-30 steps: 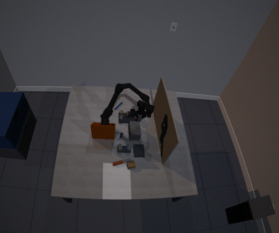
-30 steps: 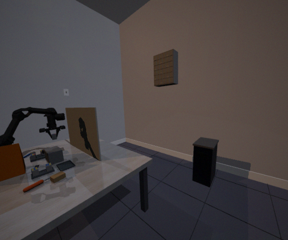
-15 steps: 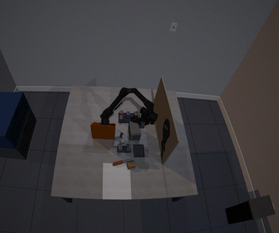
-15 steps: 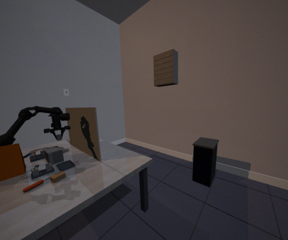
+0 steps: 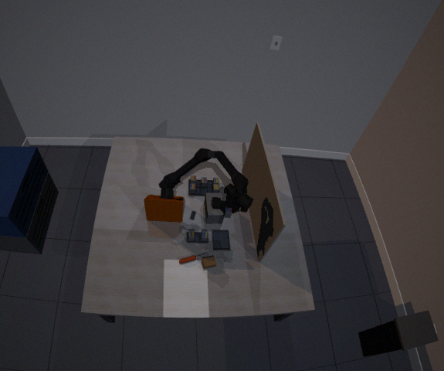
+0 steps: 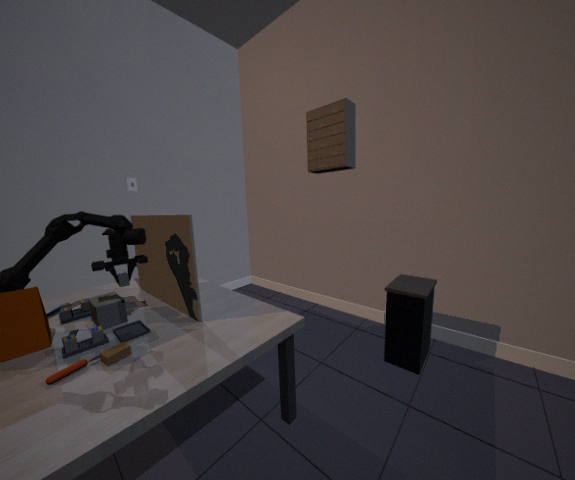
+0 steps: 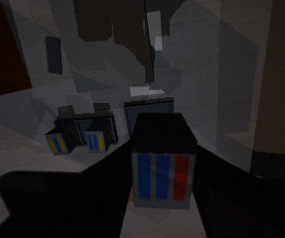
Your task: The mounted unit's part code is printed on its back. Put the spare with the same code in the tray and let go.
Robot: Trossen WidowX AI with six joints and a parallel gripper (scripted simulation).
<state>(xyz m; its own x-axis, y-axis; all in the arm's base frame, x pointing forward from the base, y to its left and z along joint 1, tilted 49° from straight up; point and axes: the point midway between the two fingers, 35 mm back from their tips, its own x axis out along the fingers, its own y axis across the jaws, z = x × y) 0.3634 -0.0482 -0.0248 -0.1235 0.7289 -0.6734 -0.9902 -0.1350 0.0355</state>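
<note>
My gripper (image 5: 228, 209) (image 6: 123, 275) (image 7: 159, 143) is shut on a grey spare (image 7: 163, 202) with blue, blue and red stripes. It holds the spare upright in the air beside the grey box (image 5: 214, 216) (image 6: 109, 311), on the board side. The tray (image 5: 221, 239) (image 6: 131, 331) (image 7: 149, 111) is empty on the table, beyond the grey box; in the wrist view the spare partly covers it. A front rack (image 5: 197, 240) beside the tray holds two blocks with blue and yellow stripes. The back rack (image 5: 204, 192) holds several striped spares. I cannot make out the mounted unit or its code.
A tall brown board (image 5: 262, 171) (image 6: 155, 242) stands close beside the gripper. An orange box (image 5: 164, 208) (image 6: 8, 325) stands by the arm's base. An orange-handled screwdriver (image 5: 188, 259) (image 6: 67, 370) and a wooden block (image 5: 208, 261) (image 6: 115, 354) lie near the tray. A small dark piece (image 5: 192, 216) lies left of the grey box.
</note>
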